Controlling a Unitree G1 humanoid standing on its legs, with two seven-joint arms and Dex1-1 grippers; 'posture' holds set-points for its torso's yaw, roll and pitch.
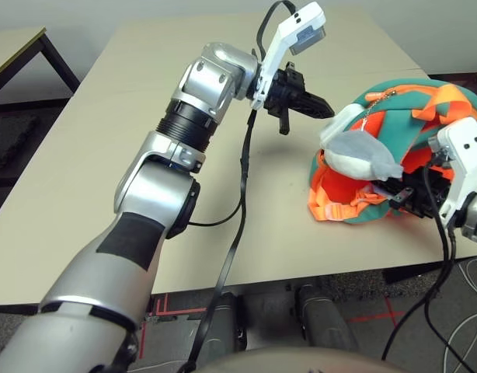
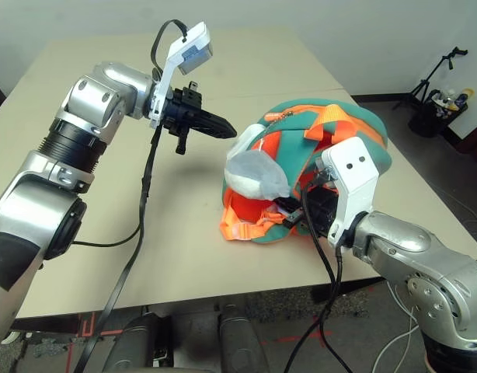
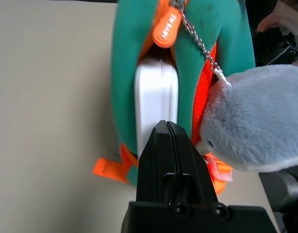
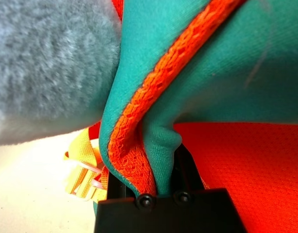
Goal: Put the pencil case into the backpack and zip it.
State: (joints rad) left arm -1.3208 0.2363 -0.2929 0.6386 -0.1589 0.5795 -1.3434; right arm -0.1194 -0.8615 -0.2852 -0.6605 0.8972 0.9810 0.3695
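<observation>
The backpack (image 2: 301, 175) lies on its side at the right centre of the table (image 2: 246, 78) in the head views, teal and orange, with its grey plush charm (image 2: 258, 175) slumped over the near flank. The pencil case (image 3: 156, 104) sits end-on inside the open mouth, a white slab wedged between the 2 teal lips, but it still sticks out and must be pushed in before the zipping.

My left gripper (image 1: 312, 103) hangs just left of the bag, above the table, its 2 fingers pressed fully together with nothing between them; in the left wrist view the tips point straight at the exposed end of the case. My right gripper (image 2: 301, 214) is at the bag's near right side, clamped nearly closed on a fold of teal fabric with orange binding.

I judge the case stiff, smooth and light: it should slide deeper under a push from closed fingertips, though it could skate sideways. The bag is soft and floppy, collapsing wherever it is not held, so my pinch on the edge must hold it taut. The orange zipper pull (image 3: 167, 26) beside the charm's chain (image 3: 202, 48) is the small, loose tab to take hold of once the case is in.
</observation>
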